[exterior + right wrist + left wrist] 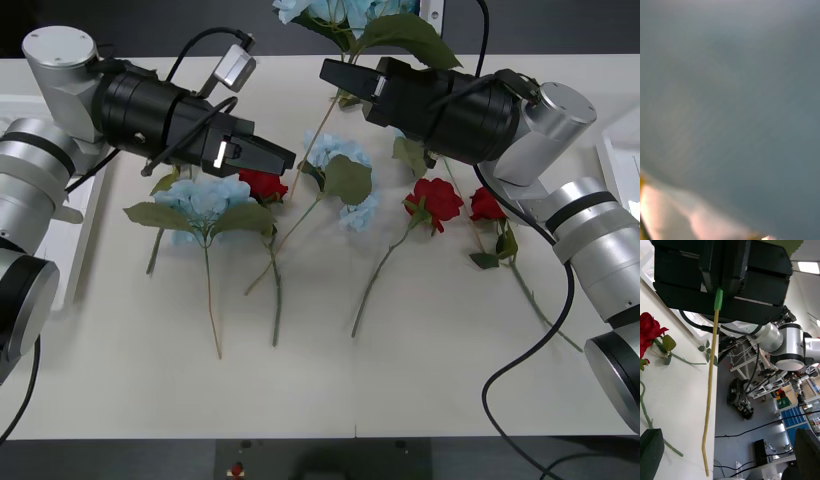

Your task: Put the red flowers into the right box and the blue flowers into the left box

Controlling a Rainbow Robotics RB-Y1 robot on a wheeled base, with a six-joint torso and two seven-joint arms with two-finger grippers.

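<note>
**Sorting at first lift, no flower seen boxed**

Progress: at least six flowers lie on the table [450, 370] between the arms and another is lifted. Only a rim strip of the left box [88, 215] and of the right box [612, 150] shows, so their contents cannot be told. By my judgement nearly all the work remains.

Right gripper [335, 75]: raised over the table's far side, jaws clamped narrow on a tan stem [711, 371] that hangs free below them. The stem appears to belong to the far blue flower [305, 8], which should go to the left box.

Left gripper [280, 158]: raised over the table's left half, holding nothing. Its fingers [651, 450] stand wide apart.

Count, blue: at least four
- the held one
- left blue [205, 195], below the left gripper
- middle blue [335, 152], partly under a leaf; its two pale clusters may be one head
- one partly hidden under the right gripper

Count, red: three, all on the table
- left rose [262, 183], touching the left blue's leaves
- centre rose [435, 200]
- right rose [487, 205], near the centre rose
</note>
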